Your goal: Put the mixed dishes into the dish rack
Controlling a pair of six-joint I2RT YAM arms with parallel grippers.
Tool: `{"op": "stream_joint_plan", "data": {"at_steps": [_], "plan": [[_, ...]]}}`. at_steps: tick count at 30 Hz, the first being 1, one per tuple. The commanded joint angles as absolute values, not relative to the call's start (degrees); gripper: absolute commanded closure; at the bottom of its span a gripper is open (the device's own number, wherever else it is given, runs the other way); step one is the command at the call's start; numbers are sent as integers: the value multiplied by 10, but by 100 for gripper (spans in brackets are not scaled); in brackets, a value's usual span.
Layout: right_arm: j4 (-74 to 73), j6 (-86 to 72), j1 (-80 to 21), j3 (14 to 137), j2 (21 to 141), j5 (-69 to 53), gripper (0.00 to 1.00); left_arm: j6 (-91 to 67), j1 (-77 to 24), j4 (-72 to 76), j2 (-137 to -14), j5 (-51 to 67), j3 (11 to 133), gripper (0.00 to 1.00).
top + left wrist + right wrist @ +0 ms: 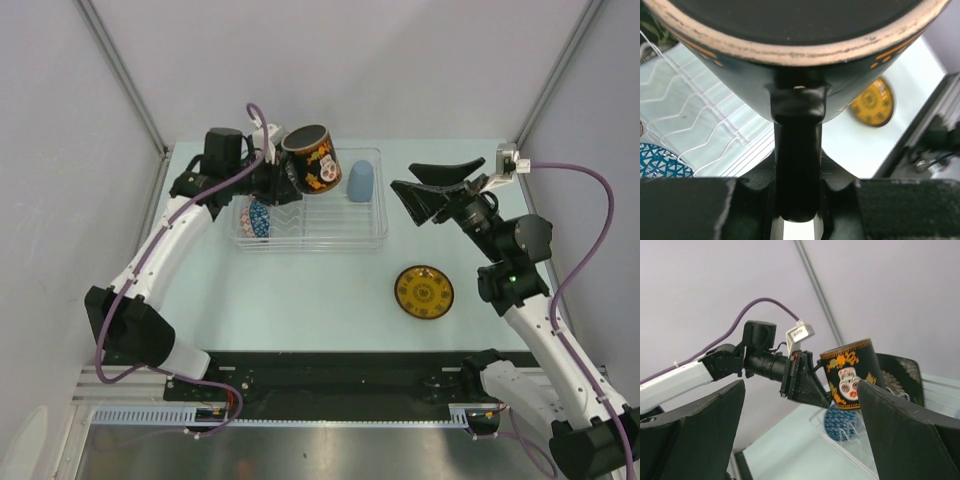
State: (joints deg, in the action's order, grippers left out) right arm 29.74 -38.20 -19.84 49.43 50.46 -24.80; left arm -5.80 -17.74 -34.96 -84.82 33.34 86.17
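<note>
Pale tabletop [300, 300]: yellow saucer [424, 291] lies flat at the front right, outside the rack [330, 243]. Right hand [403, 176] gapes wide, empty, just off the rack's right end. Blue saucer [259, 217] and blue cup [361, 181] sit inside. Left hand [285, 180] clamps the dark mug [312, 158] by its handle, above the rack's far side.

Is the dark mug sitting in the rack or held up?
Held up: left gripper clamps the dark mug's handle above the dish rack.
</note>
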Motion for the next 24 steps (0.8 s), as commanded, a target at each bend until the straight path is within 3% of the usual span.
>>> {"op": "stream_joint_plan", "data": {"at_steps": [1, 5, 11, 16, 24], "plan": [[175, -276, -196, 496, 477, -205, 0, 35, -208, -163, -782, 333, 758, 100], [129, -243, -195, 490, 454, -187, 0, 85, -245, -45, -768, 318, 693, 100], [122, -247, -192, 454, 430, -167, 0, 89, -264, 37, -854, 299, 709, 100], [123, -259, -176, 425, 413, -159, 0, 96, -267, 41, -940, 285, 779, 100], [124, -286, -103, 412, 403, -190, 0, 132, -271, 65, -1013, 274, 788, 100]]}}
